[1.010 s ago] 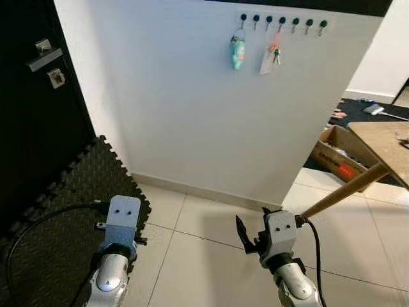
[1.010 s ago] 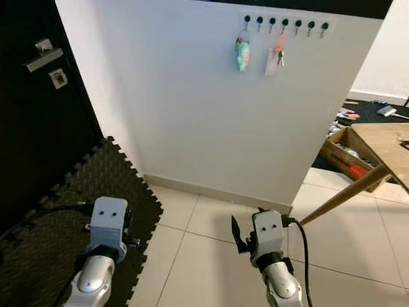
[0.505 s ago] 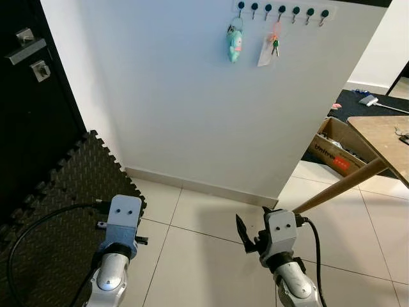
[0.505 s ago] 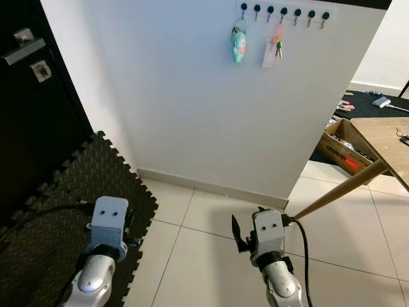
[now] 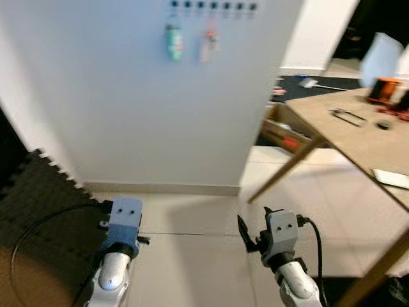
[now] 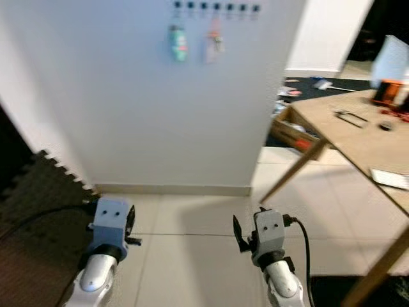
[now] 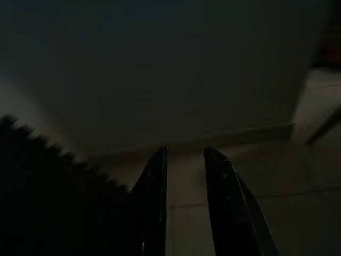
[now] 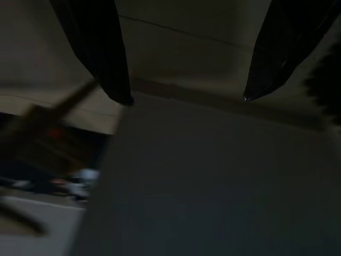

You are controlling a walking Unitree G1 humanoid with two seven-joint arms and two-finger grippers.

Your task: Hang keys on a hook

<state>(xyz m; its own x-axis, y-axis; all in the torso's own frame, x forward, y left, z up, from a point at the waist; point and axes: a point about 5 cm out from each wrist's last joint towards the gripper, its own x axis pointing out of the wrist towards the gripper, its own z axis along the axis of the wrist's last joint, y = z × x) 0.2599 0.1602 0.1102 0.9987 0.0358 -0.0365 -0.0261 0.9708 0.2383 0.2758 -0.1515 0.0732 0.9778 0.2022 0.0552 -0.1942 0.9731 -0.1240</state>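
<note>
Reaching for keys (image 5: 347,116) on the bench (image 5: 332,137) at right, the empty spread right pincer (image 8: 181,98) could clip its leg (image 5: 284,171); left pincer (image 7: 185,160) nearly closed.

White wall (image 5: 147,121) fills the view from 9 to 1 o'clock, with a pale baseboard (image 5: 166,188) along its foot. Frames are motion-blurred. Floor (image 5: 192,256) is light tile with a dark grout line. Black foam mat (image 5: 38,192) with a toothed edge at 8 o'clock. Wooden table (image 5: 345,131) at 3 o'clock, one slanted leg (image 5: 284,171) reaching the tile, small clutter on top, too blurred to identify. Cardboard box (image 5: 284,131) on the floor behind that leg. Dark rug (image 5: 300,83) with scattered items at 1 o'clock, white wall (image 5: 319,32) beyond it.
</note>
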